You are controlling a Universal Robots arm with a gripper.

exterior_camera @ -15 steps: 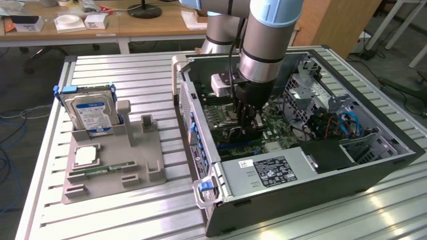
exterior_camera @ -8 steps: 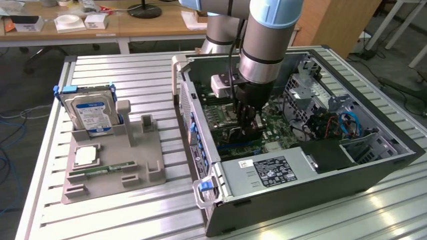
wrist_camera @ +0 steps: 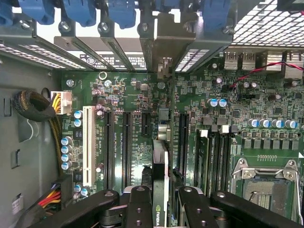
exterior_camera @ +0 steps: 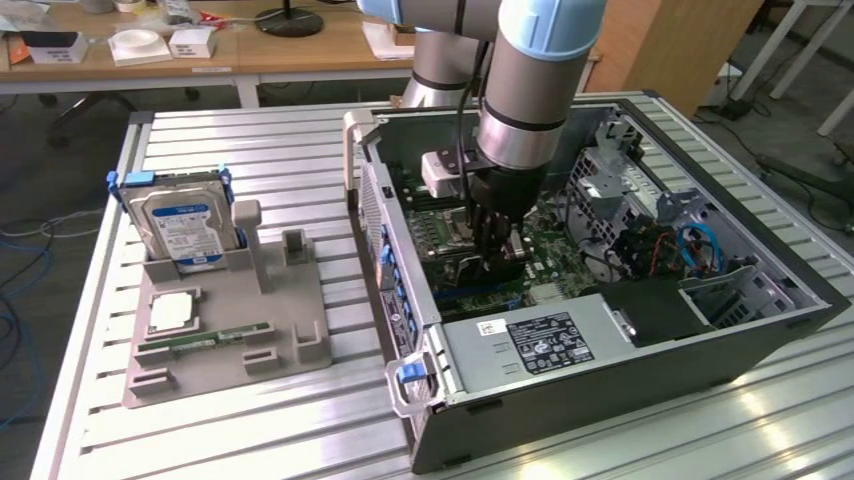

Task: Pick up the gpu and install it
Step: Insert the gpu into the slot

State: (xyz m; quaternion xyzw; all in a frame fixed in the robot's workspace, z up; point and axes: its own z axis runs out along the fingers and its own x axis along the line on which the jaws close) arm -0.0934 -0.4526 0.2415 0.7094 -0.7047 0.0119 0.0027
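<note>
The arm reaches straight down into the open computer case (exterior_camera: 747,330), which lies on its side on the tabletop (exterior_camera: 240,420). The hand (wrist_camera: 160,202) is clamped on the gpu (wrist_camera: 160,156), held edge-on and upright over the green motherboard (wrist_camera: 133,161), among its expansion slots (wrist_camera: 127,142).

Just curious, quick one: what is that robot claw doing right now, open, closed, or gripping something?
Gripper: closed on the gpu, a thin card held edge-on above the green board inside the computer case.
</note>
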